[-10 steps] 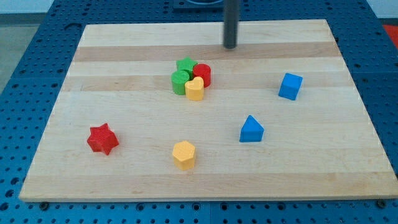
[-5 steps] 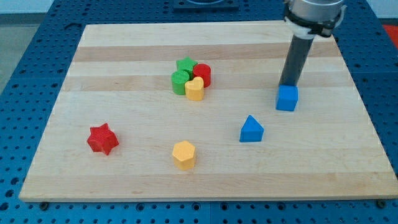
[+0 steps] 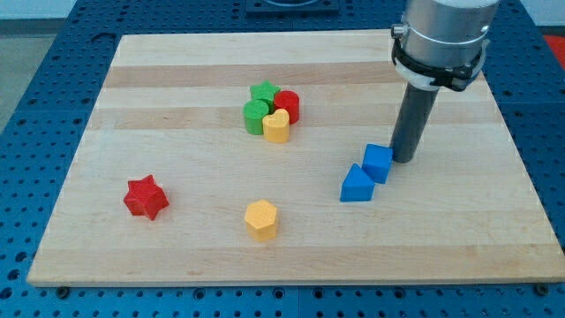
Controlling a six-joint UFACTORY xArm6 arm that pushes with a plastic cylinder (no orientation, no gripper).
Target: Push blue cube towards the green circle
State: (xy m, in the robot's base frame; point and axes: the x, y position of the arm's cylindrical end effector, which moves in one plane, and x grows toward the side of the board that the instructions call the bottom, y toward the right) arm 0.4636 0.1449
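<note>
The blue cube (image 3: 378, 163) lies right of the board's middle, touching the upper right of a blue triangular block (image 3: 356, 184). My tip (image 3: 404, 159) stands right against the cube's right side. The green circle (image 3: 256, 116) sits up and to the left in a tight cluster with a green star (image 3: 263, 92), a red round block (image 3: 287, 105) and a yellow heart (image 3: 276, 127).
A red star (image 3: 146, 197) lies at the view's lower left. A yellow hexagon (image 3: 261, 219) lies near the bottom middle. The wooden board (image 3: 177, 247) rests on a blue perforated table.
My tip went right and down to the blue cube, then pushed it down and left until it touched the blue triangular block.
</note>
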